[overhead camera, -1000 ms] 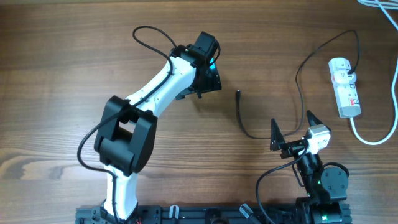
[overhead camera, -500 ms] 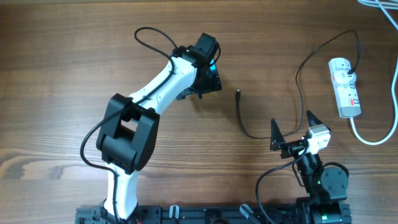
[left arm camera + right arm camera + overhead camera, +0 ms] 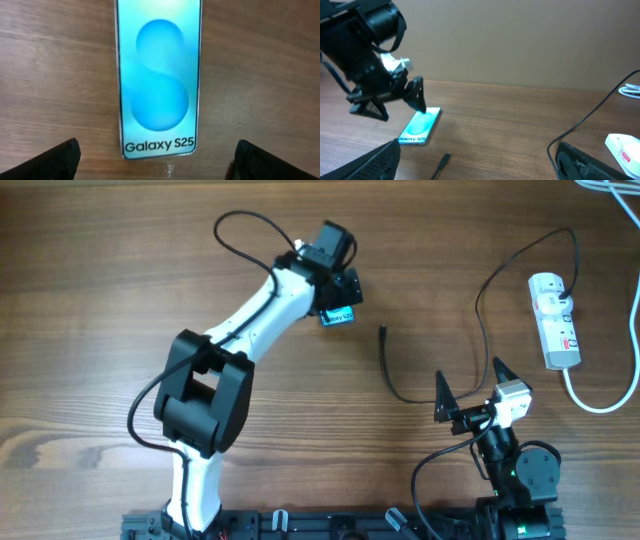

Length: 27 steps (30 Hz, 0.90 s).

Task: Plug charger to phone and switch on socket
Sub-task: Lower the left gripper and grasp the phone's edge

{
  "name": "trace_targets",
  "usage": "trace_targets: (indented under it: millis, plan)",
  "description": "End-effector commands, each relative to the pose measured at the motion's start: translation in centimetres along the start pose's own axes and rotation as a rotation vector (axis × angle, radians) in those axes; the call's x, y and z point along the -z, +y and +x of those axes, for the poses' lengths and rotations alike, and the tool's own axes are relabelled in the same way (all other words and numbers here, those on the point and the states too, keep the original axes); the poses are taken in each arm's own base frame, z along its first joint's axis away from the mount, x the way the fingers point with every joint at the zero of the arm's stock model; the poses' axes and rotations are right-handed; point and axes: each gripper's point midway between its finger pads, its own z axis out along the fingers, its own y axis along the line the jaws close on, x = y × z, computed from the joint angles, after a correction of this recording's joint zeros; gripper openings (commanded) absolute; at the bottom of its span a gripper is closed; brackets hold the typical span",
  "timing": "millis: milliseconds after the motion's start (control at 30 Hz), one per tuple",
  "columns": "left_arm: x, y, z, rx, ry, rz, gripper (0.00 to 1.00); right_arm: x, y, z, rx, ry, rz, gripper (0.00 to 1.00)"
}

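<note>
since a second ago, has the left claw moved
Yes: the left claw drew up-frame, away from the charger tip, uncovering the phone.

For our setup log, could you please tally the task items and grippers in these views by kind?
phone: 1
charger cable: 1
power strip: 1
grippers: 2, the left gripper and the right gripper, both open
Total: 5
</note>
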Motion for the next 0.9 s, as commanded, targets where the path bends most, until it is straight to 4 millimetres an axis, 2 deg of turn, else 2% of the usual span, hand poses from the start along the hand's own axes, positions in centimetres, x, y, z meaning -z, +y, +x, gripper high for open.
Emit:
trace_targets:
  millis: [0, 33, 100, 233, 467, 567, 733, 867]
  plan:
    - [3.8, -0.3, -6.5, 0.073, -0.071, 0.095, 1.0, 0.0, 0.4, -0.2, 0.001, -0.009, -0.02, 1.0]
    - [4.7, 0.2, -7.7, 0.091, -0.09, 0.095, 1.0, 0.0, 0.4, -0.2, 0.001, -0.008, -0.02, 1.0]
    - [5.0, 1.3, -8.8, 0.115, -0.105, 0.086, 0.99, 0.0, 0.4, -0.2, 0.0, -0.009, -0.02, 1.0]
    - [3.2, 3.3, -8.2, 0.118, -0.092, -0.011, 1.0, 0.0, 0.4, -0.2, 0.0, -0.009, -0.02, 1.0]
    - [-2.0, 1.9, -4.7, 0.06, -0.005, -0.052, 1.0, 0.0, 0.4, -0.2, 0.0, -0.009, -0.02, 1.0]
    - [-3.8, 1.7, -4.0, 0.048, 0.011, -0.058, 1.0, 0.0, 0.4, -0.2, 0.0, -0.008, -0.02, 1.0]
    - [-5.3, 1.9, -3.1, 0.041, 0.034, -0.073, 1.0, 0.0, 0.4, -0.2, 0.0, -0.008, -0.02, 1.0]
    - [-5.7, 1.9, -2.7, 0.038, 0.037, -0.073, 1.0, 0.0, 0.4, -0.2, 0.0, -0.009, -0.02, 1.0]
